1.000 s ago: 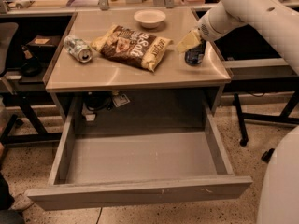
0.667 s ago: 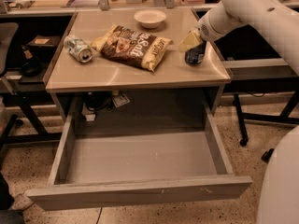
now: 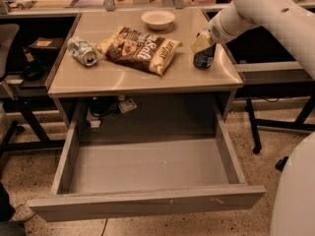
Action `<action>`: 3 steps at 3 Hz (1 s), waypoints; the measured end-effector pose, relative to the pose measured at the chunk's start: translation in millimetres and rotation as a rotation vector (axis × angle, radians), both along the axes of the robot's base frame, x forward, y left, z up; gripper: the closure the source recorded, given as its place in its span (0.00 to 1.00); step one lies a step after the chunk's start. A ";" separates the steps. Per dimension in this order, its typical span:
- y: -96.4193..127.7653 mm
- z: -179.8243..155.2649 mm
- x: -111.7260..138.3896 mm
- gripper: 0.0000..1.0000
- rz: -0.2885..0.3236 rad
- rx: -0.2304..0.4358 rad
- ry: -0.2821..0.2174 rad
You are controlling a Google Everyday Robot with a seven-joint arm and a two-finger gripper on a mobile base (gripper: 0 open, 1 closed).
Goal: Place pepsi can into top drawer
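While the small dark blue pepsi can (image 3: 203, 59) stands at the right edge of the tan bench (image 3: 147, 76) under the gripper (image 3: 202, 41), hold honestly unclear, a nudge could knock it floorward, missing the grey top drawer (image 3: 147, 202).

Table (image 3: 123, 77): bowl (image 3: 157, 18), chips (image 3: 140, 49), cans (image 3: 82, 51) (image 3: 204, 58); hand (image 3: 203, 42) above

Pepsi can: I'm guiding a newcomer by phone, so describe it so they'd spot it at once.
Start at the tan-topped table above the open top drawer and go to its right edge, right of the chip bag. The pepsi can stands upright there, directly under the gripper. It is dark blue, unlike the silver can lying on its side at the left.
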State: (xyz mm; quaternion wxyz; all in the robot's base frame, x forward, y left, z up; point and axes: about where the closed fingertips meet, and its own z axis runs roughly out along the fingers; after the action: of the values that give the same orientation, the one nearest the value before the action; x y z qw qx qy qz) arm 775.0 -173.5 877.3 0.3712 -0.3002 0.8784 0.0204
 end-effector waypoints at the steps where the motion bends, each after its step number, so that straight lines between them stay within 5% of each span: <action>1: 0.2 2.8 -11.5 0.98 0.008 -0.005 -0.004; 3: -26.3 17.4 -77.4 1.00 -0.081 0.003 -0.010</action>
State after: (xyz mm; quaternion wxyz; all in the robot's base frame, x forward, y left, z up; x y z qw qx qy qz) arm 697.6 -199.8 894.8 0.3767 -0.2641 0.8879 0.0052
